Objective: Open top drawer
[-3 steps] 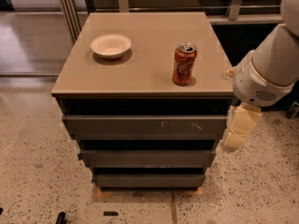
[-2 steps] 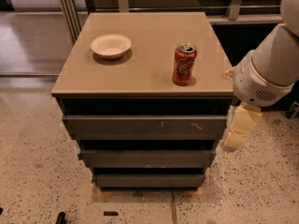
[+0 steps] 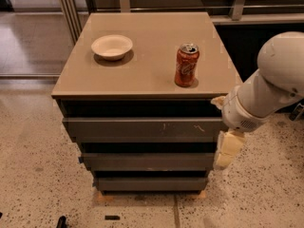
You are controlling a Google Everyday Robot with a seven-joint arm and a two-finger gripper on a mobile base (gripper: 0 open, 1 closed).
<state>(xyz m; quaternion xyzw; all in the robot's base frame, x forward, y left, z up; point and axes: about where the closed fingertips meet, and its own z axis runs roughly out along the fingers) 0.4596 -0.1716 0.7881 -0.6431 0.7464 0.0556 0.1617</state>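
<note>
The top drawer (image 3: 137,128) is the long dark grey front just under the tan tabletop, with pale scratches right of centre. It sits in line with the cabinet, with a dark gap above it. Two narrower dark grey fronts, the middle one (image 3: 142,161) and the bottom one (image 3: 149,183), step back below it. My gripper (image 3: 225,152) is cream-coloured and hangs pointing down from the white arm (image 3: 270,87). It is at the right end of the cabinet, level with the gap between the top and middle fronts, beside the top drawer's right edge.
On the tabletop (image 3: 147,37) stand a white bowl (image 3: 112,46) at the back left and a red soda can (image 3: 186,65) near the front right. Speckled floor lies in front and to the left. A dark shelf unit (image 3: 247,42) stands to the right behind my arm.
My gripper and arm have moved left and slightly down, closer to the right end of the drawer fronts. The drawers, can and bowl have not moved.
</note>
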